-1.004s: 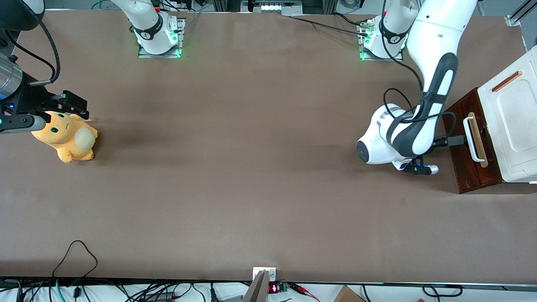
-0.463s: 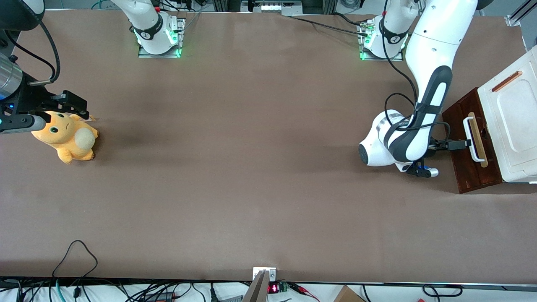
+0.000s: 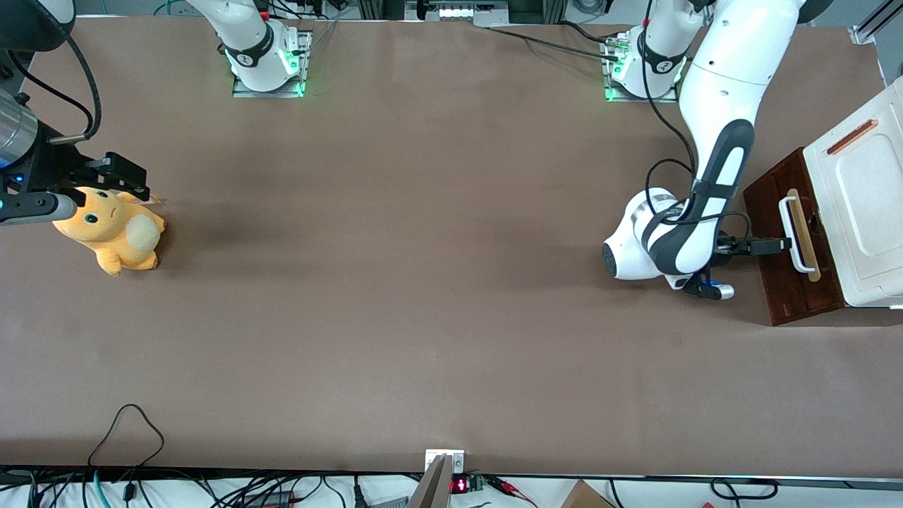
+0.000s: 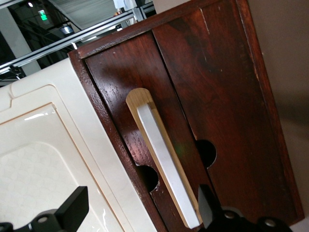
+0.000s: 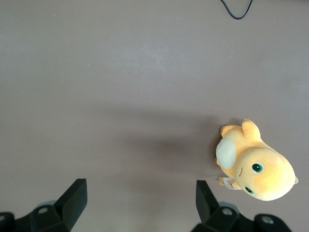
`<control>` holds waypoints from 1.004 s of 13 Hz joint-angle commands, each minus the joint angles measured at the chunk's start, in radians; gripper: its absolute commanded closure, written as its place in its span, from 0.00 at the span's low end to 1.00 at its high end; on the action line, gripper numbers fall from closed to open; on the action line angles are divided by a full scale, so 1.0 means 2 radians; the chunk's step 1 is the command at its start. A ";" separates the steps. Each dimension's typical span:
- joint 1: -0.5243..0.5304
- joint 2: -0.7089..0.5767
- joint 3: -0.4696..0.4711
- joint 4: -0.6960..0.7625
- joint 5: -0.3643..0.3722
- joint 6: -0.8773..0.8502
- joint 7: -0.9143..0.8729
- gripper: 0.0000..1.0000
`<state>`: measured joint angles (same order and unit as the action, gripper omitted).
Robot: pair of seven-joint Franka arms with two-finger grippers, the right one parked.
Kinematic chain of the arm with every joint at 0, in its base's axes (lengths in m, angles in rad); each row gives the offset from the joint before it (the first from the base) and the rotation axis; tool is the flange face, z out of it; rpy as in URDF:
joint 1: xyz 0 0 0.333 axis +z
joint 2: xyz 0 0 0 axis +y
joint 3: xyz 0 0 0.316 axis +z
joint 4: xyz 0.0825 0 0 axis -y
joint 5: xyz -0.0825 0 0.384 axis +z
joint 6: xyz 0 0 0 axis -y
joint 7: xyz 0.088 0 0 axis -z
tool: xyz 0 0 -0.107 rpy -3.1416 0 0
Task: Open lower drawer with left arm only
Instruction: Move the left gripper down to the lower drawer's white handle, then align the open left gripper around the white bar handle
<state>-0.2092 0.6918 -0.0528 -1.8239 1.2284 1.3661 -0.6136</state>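
While your pincer [image 3: 779, 245] hangs with its fingers [image 4: 73, 209] spread wide and holding nothing, it sits just in front of the drawer [image 3: 786, 247], level with about the middle of the handle [image 3: 794, 234]. In the wrist view the fingers straddle the far end of the handle [image 4: 166, 164]: one is over the dark wood, the other over the white panel [image 4: 43, 159] above the drawer. I cannot tell whether either finger touches the bar.

The handle is your landmark. It is a long white bar on a pale wood strip [image 4: 140, 99], and its long axis runs across the line of the pincer's reach, so a close should catch it crosswise. The drawer front lies just past the handle, with the white panel [image 3: 857, 212] above it; the drawer looks barely open, if at all.

You are at the grasp stage, I judge. The pull should then run straight back from the handle along the counter [image 3: 437, 282], toward the parked arm's end.
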 commanded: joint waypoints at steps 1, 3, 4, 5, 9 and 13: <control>0.013 0.003 -0.002 -0.018 0.032 -0.006 -0.021 0.00; 0.016 0.004 -0.002 -0.018 0.040 -0.006 -0.026 0.00; 0.017 0.005 -0.002 -0.019 0.040 -0.004 -0.040 0.00; 0.023 0.008 -0.003 -0.019 0.040 -0.003 -0.050 0.00; 0.024 0.013 -0.003 -0.022 0.040 0.000 -0.072 0.00; 0.036 0.015 -0.003 -0.044 0.040 0.023 -0.096 0.00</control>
<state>-0.1579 0.7281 -0.0514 -1.8822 1.2814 1.3941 -0.7795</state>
